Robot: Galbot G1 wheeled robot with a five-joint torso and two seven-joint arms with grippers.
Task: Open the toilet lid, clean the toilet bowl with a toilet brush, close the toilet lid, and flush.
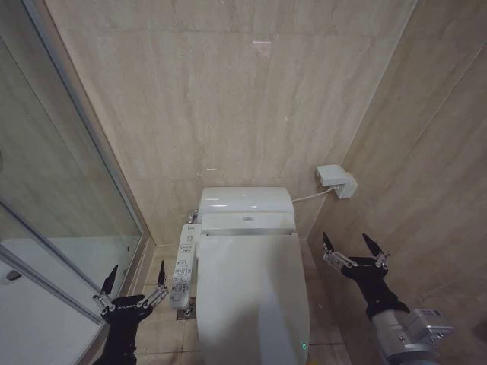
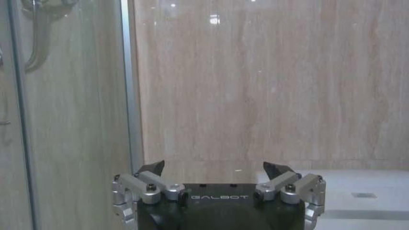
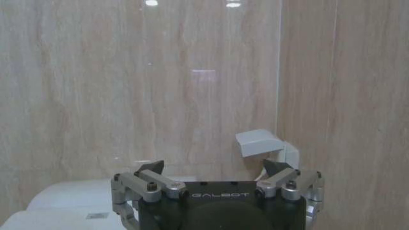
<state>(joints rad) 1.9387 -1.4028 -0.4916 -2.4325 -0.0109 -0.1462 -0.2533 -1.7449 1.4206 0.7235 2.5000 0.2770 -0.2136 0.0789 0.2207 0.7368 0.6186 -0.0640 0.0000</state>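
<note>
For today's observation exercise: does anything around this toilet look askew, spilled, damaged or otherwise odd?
Nothing stands out. The toilet lid lies shut and straight, the side control panel sits level, and both tools, left and right, hang open beside it.

"GALBOT" stands on both end effector (image 2: 219, 173) (image 3: 219, 172) bodies.

Toilet sits dead center against the back wall, with the toilet lid (image 1: 251, 293) down over the bowl and the tank (image 1: 246, 204) behind it at 12 o'clock. Control panel (image 1: 184, 262) hangs off its side at 9. Wall box (image 1: 336, 180) at 2, glass shower partition (image 1: 61, 205) way over at 9. Left gripper (image 1: 135, 277) at 8, right gripper (image 1: 350, 245) at 3, both clear of the toilet.
</note>
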